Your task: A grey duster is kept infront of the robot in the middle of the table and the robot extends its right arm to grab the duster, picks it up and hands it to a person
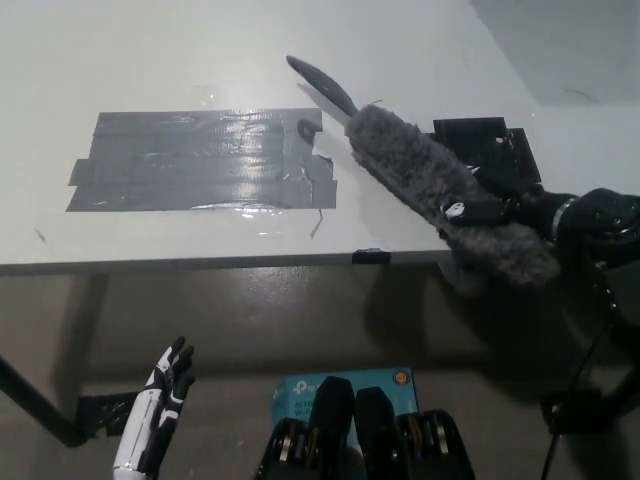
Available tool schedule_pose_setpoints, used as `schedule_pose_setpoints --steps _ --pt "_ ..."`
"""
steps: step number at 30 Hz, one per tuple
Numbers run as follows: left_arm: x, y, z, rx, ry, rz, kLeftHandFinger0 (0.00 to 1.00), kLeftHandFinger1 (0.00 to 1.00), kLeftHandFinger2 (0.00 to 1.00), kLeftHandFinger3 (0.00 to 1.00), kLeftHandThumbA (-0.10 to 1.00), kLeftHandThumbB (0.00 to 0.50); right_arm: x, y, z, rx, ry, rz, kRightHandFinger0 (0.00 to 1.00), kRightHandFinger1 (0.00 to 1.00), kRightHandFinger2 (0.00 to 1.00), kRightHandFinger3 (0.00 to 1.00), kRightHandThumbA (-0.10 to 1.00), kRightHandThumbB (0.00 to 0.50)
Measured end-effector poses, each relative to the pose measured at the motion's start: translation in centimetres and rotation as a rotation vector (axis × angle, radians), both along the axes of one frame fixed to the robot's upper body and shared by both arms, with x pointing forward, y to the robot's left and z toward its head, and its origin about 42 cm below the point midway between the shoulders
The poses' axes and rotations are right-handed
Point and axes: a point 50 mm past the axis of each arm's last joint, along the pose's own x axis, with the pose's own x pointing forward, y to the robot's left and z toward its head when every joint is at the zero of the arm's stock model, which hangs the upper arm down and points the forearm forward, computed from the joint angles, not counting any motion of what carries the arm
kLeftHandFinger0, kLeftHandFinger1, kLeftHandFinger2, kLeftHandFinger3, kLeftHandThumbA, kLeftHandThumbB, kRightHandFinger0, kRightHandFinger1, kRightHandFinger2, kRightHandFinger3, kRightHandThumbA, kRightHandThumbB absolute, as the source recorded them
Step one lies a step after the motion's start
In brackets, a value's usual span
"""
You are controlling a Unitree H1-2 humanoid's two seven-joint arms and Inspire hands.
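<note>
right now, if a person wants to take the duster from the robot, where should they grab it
Best at the bare dark handle, which sticks out free over the table, coming from the table's far side. The black right hand is shut around the fluffy grey duster near its other end, so the handle tip is likely the clearest part. The white left hand rests low, away from it.

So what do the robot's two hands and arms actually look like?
They don't match. The left hand is white, slim, with black fingertips and black patches between the white panels. The right hand and right arm are all black, with a chunky, rounded wrist section and a small white dot near the fingers.
</note>
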Motion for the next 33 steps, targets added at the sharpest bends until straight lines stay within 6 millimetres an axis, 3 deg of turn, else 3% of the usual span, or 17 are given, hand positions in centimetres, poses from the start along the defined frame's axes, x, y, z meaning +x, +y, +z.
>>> schedule_pose_setpoints --steps 5,8,10,21,27,33 --pt "0.0 0.0 0.0 0.000 0.001 0.000 0.96 1.00 1.00 1.00 0.94 0.280 -0.7 0.9 -0.8 0.114 0.031 0.003 0.00 0.33 0.83 0.97 -0.10 0.242" --pt "0.0 0.0 0.0 0.000 0.001 0.000 0.95 1.00 1.00 1.00 0.94 0.276 -1.3 1.4 -1.4 0.189 0.049 0.002 0.00 0.35 0.89 1.00 -0.10 0.211" --pt "0.0 0.0 0.0 0.000 0.002 0.000 0.94 1.00 1.00 1.00 0.93 0.276 -1.6 1.6 -1.7 0.219 0.057 0.002 0.00 0.36 0.87 1.00 -0.10 0.198" --pt "0.0 0.0 0.0 0.000 0.003 0.000 0.95 1.00 1.00 1.00 0.96 0.279 -3.5 2.7 -3.2 0.422 0.107 -0.010 0.00 0.40 0.89 1.00 -0.10 0.244" --pt "0.0 0.0 0.0 0.000 0.003 0.000 0.96 1.00 1.00 1.00 0.94 0.281 -4.7 3.4 -4.1 0.526 0.134 -0.036 0.00 0.38 0.85 1.00 -0.10 0.190" --pt "0.0 0.0 0.0 0.000 0.003 0.000 0.95 1.00 1.00 1.00 0.94 0.277 -5.6 4.2 -4.9 0.614 0.170 -0.073 0.00 0.40 0.81 1.00 -0.10 0.174"
